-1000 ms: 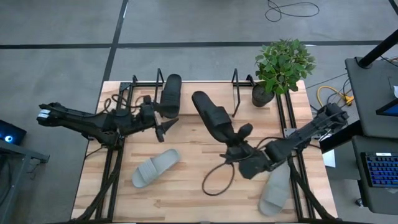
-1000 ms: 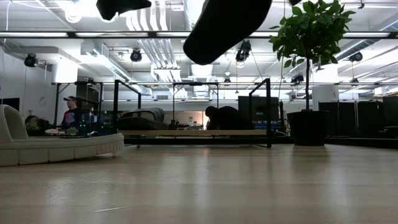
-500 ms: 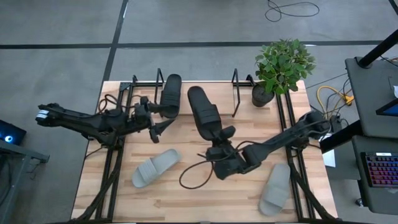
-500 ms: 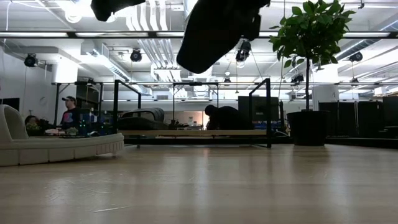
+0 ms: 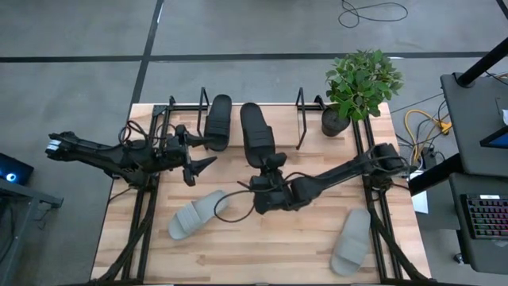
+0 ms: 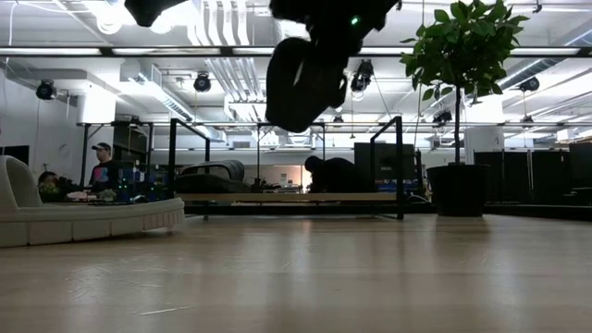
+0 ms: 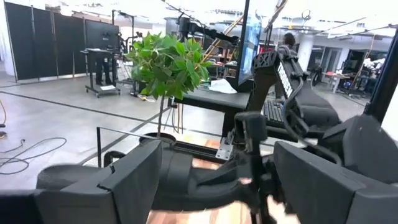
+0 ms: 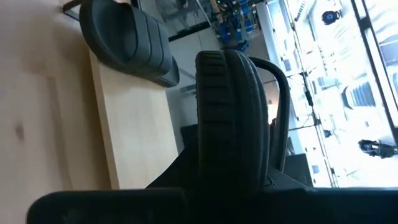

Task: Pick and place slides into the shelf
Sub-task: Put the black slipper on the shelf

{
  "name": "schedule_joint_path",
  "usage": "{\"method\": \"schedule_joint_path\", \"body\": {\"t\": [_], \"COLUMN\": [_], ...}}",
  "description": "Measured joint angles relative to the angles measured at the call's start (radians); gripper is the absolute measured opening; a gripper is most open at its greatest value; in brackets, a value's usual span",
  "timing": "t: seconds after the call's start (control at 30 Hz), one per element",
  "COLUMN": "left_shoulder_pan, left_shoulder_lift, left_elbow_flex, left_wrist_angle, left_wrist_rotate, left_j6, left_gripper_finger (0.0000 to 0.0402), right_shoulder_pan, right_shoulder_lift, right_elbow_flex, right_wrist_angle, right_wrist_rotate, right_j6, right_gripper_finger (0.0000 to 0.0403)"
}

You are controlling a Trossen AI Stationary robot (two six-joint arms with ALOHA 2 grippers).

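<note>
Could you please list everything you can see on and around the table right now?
Dark slides: two, black; one on the shelf, one held beside it, above the table.
Light slides: two, grey; one front left, one front right on the table.
Shelf: one, black wire frame, at the table's back edge.
Potted plant: one, green, back right corner.
Table: one, light wood.
People: several, far off in the room.
Left gripper: fingers open, near the shelf.
Right gripper: fingers shut on the held slide.
</note>
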Motion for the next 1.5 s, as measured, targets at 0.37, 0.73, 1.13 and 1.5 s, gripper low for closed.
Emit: {"method": "schedule_joint_path", "body": {"t": [0.37, 0.73, 1.13, 1.5], "left_shoulder_pan": [0.0, 0.0, 0.0, 0.0], "left_shoulder_lift": [-0.001, -0.002, -0.002, -0.003], "left_elbow_flex": [0.0, 0.0, 0.0, 0.0], "left_wrist_angle": [-0.002, -0.004, -0.01, -0.011], "left_wrist_rotate": [-0.003, -0.003, -0.002, -0.002], "left_j6": [0.036, 0.044, 0.048, 0.049], "left_gripper_finger": [0.0293, 0.0293, 0.0293, 0.0293], "right_shoulder_pan": [-0.066, -0.138, -0.151, -0.191], "right_shoulder_lift": [0.107, 0.142, 0.251, 0.252], "right_elbow_flex": [0.079, 0.081, 0.081, 0.08], "right_wrist_angle": [0.0, 0.029, 0.243, 0.3], "right_wrist_rotate": [-0.043, -0.13, -0.076, -0.127], "right_j6": [-0.039, 0.062, -0.175, -0.211], "right_gripper_finger": [0.0034, 0.0034, 0.0034, 0.0034]}}
